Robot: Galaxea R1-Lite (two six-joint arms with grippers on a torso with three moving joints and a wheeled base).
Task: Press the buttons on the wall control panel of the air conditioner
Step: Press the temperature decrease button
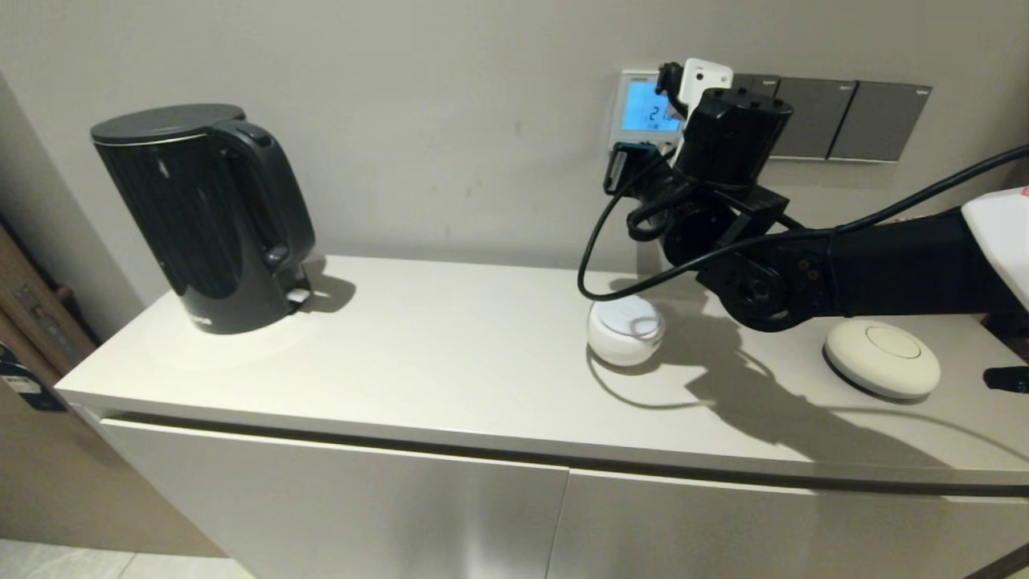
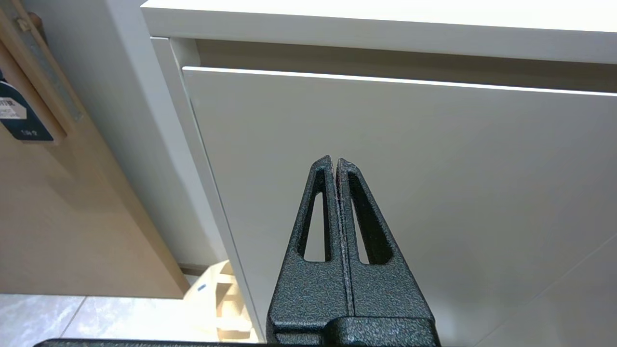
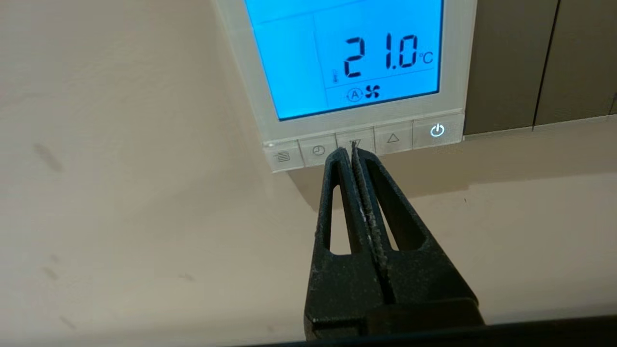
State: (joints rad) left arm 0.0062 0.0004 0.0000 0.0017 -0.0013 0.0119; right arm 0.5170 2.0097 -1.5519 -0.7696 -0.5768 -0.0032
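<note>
The air conditioner's wall control panel [image 3: 453, 72] is silver-white with a glowing blue screen that reads 21.0 °C. It also shows on the wall in the head view [image 1: 635, 108], partly hidden by my right wrist [image 1: 727, 137]. The buttons [image 3: 393, 139] run in a row along its lower edge: menu, clock, down arrow, up arrow and a lit power key [image 3: 437, 130]. My right gripper [image 3: 348, 152] is shut and empty, with its tip at the down-arrow key [image 3: 359, 139]; I cannot tell if it touches. My left gripper [image 2: 334, 161] is shut and empty, parked low before the cabinet door.
Dark grey switch plates [image 1: 844, 119] sit right of the panel. On the cabinet top [image 1: 450, 354] stand a black kettle [image 1: 205, 213] at the left, a white round device [image 1: 625, 330] below the panel and a cream disc [image 1: 882, 358] under my right arm.
</note>
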